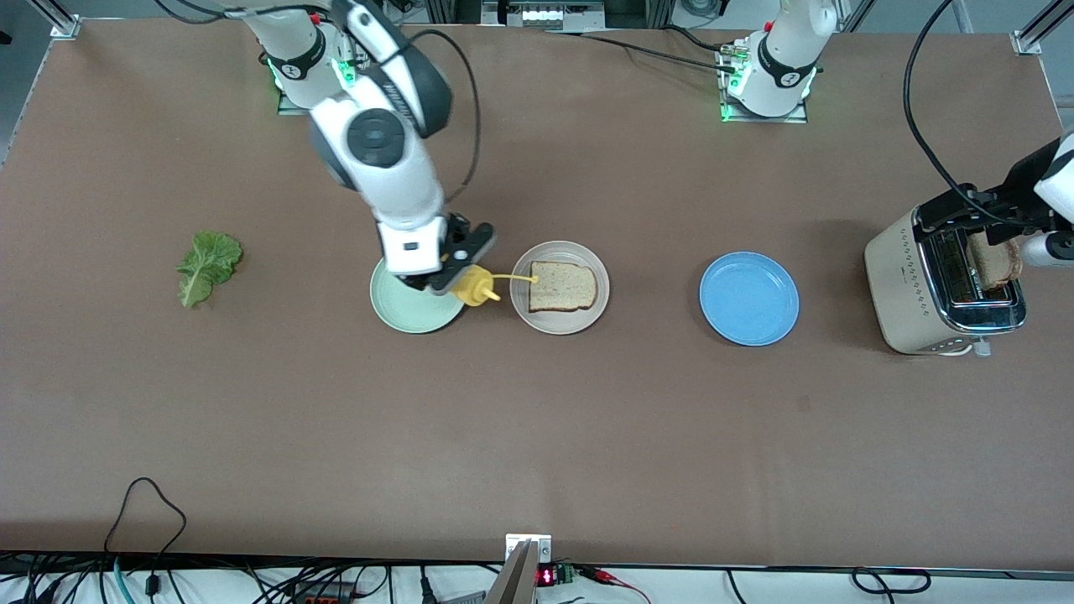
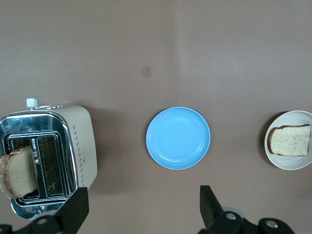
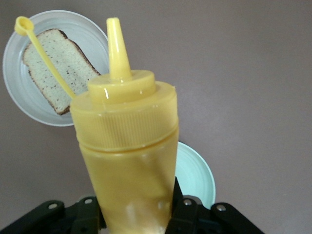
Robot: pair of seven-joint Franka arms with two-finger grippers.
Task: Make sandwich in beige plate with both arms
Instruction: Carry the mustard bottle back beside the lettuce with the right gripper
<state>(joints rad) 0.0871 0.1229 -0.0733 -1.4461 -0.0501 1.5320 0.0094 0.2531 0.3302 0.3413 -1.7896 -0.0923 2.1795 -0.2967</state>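
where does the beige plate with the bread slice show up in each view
Front view: the beige plate sits mid-table, between the mint green plate and the blue plate.
Left wrist view: cut off at the picture's edge, beside the blue plate.
Right wrist view: in a corner, partly hidden by the yellow squeeze bottle.
Shared landmark: the bread slice on it.
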